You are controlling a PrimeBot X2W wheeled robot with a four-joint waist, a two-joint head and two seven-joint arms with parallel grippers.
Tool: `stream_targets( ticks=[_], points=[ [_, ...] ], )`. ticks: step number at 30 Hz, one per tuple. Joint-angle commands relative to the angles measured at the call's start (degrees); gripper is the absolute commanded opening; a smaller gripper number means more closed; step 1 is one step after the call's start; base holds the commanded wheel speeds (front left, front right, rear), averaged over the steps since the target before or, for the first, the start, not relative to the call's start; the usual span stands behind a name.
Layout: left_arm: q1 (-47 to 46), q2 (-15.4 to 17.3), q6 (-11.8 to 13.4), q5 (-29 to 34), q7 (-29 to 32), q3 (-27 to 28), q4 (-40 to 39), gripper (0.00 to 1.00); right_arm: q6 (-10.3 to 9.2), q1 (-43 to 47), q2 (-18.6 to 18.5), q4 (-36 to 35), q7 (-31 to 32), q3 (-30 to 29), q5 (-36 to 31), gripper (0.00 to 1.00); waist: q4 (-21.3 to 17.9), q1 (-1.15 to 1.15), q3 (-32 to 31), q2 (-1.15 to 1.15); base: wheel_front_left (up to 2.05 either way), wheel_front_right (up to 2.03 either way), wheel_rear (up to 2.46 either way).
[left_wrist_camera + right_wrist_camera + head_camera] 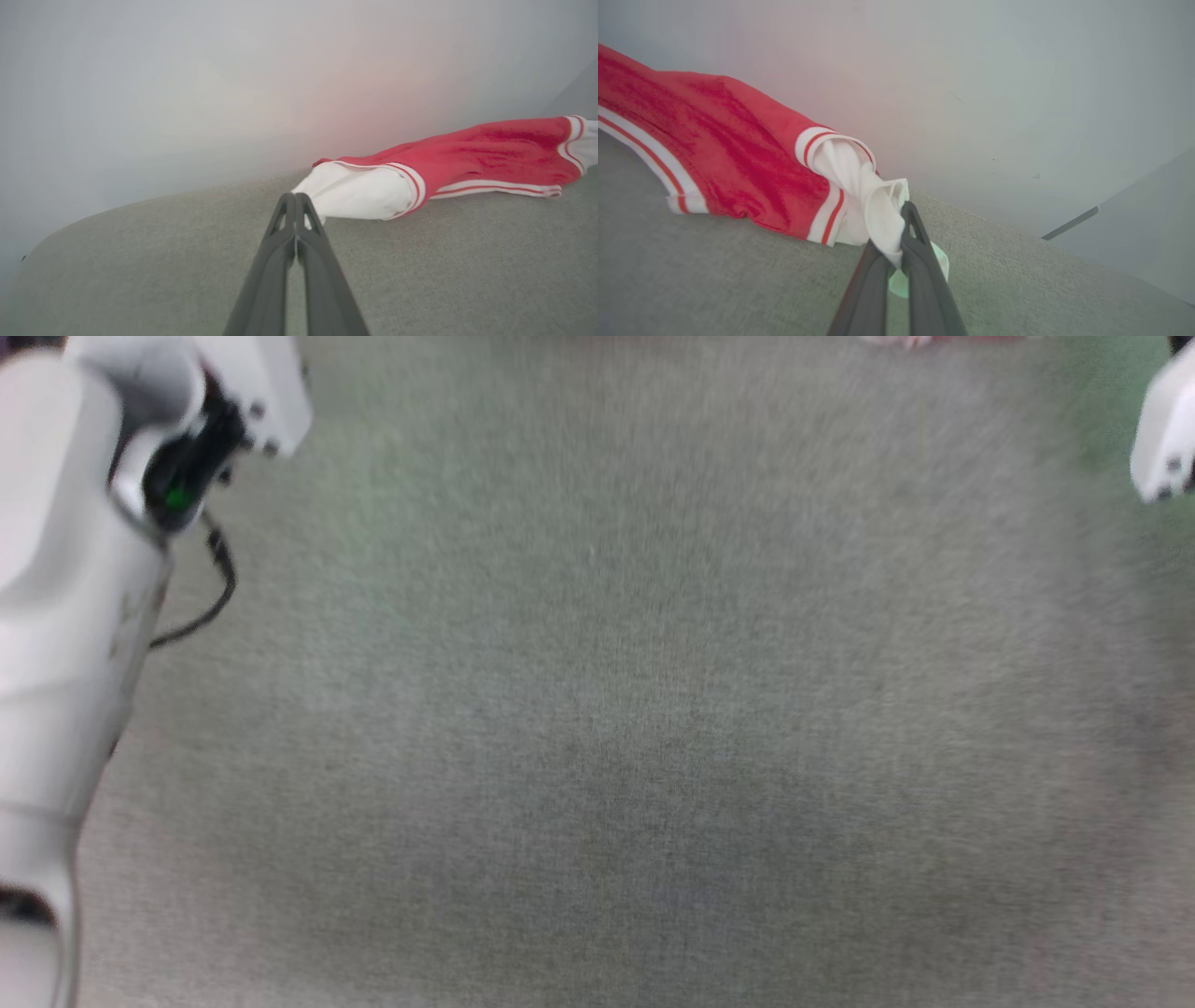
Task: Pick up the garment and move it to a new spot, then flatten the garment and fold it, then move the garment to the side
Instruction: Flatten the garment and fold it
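One broad grey-green woven fabric surface (653, 709) spreads across the head view, which is blurred. Behind it, in both wrist views, stands a plain pale wall (187, 93).

Note the pale left forearm (65, 616) along the left edge of the head view and a pale part of the right arm (1162, 439) at the upper right corner.

Locate the small red garment (490, 149) with white short sleeves and red-and-white striped trim. It hangs above the surface in front of the wall, drawn out lengthwise between the two grippers. You cannot read any print on the face that shows.

Check the left gripper (295, 198). Its two long dark fingers are pressed together along their length, and the corner of one white sleeve (359, 193) runs to a point exactly at the tips, pinched there.

Check the right gripper (906, 210). Its fingers are clamped on the bunched end of the other white sleeve (873, 200), with cloth folded between and around the tips.

Observe a thin black cable (219, 588) looping beside the left forearm, and above it a small green lamp (177, 499) in the dark wrist joint.

Past the right gripper's fingers sticks out the end of the held white sleeve, tinted pale green by the light.
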Motion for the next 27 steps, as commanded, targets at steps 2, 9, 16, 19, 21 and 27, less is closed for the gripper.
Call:
stream_targets(
  ticks=[2, 9, 16, 19, 21, 27],
  points=[
    [3.1, 1.7, -0.1, -1.1, 0.3, 0.4, -2.0, 0.0, -0.06, 3.7, -2.1, -3.7, 2.1, 3.3, 4.0, 0.0, -1.5, 0.0, -10.5, 0.0, 0.0, 0.0, 0.0],
    [18.0, 8.2, 3.6, -4.8, 5.1, 0.6, -15.8, 0.0, -0.06, 18.4, -15.4, -24.9, 14.2, 13.0, 22.1, 0.0, -2.0, 0.0, -17.8, 0.0, 0.0, 0.0, 0.0],
    [36.2, 17.5, 14.2, -9.2, 10.3, 2.8, -37.9, 0.0, -0.06, 32.5, -27.5, -40.5, 22.4, 15.0, 32.7, 0.0, -1.8, 0.0, -21.6, 0.0, 0.0, 0.0, 0.0],
    [44.0, 21.4, 19.3, -10.8, 11.5, 3.9, -46.3, 0.0, -0.06, 38.1, -31.0, -44.9, 24.8, 14.2, 35.2, 0.0, -1.6, 0.0, -22.5, 0.0, 0.0, 0.0, 0.0],
    [49.2, 23.8, 23.2, -11.4, 12.0, 4.4, -51.7, 0.0, -0.06, 41.8, -32.7, -47.3, 25.8, 13.3, 36.5, 0.0, -1.3, 0.0, -22.8, 0.0, 0.0, 0.0, 0.0],
    [62.7, 28.0, 31.6, -11.9, 10.5, 4.5, -62.6, 0.0, -0.06, 53.6, -34.6, -51.3, 26.5, 8.5, 38.4, 0.0, -0.5, 0.0, -22.6, 0.0, 0.0, 0.0, 0.0]
  ],
)
